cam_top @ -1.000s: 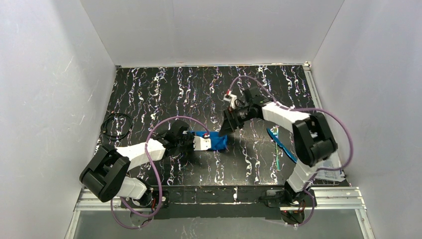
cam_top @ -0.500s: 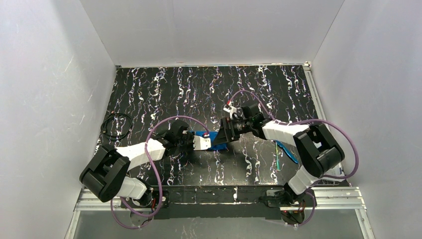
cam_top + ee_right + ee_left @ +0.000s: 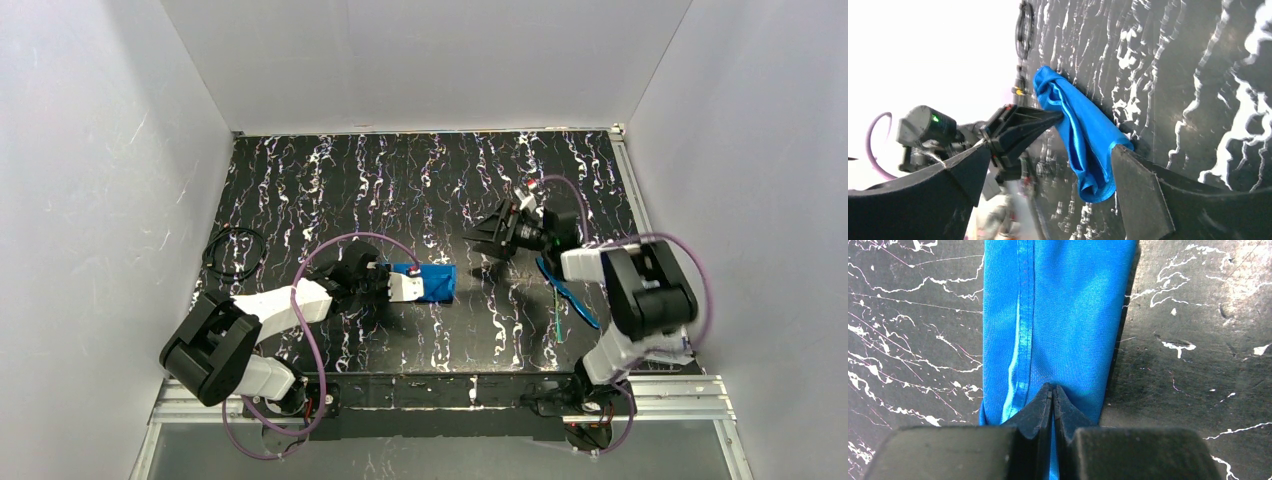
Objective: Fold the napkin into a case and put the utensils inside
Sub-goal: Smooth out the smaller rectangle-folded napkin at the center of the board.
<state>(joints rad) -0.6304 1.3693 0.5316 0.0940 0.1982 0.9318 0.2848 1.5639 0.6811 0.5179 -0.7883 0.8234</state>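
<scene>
My left pincer (image 3: pixel 1052 392) is pressed together on the near end of the napkin (image 3: pixel 1063 315), its two black tips meeting with a sliver of blue cloth nipped between them. The napkin is folded into a narrow, layered strip, with its stitched hem (image 3: pixel 1023 315) running lengthwise along one side. From above it sits near the middle of the desk (image 3: pixel 330 180), a little left of centre, stretching away from my left pincer toward the right. From my right wrist it looks bunched and rumpled, and I cannot tell whether its far end lies flat on the desk. My right pincer (image 3: pixel 485 240) stands wide apart and holds nothing. It faces the napkin from the right and is clear of the cloth. The utensils (image 3: pixel 562 292) lie on the desk at the right, close beside my right forearm and well apart from the napkin. A black cable coil (image 3: pixel 235 253) rests near the left edge of the desk.
</scene>
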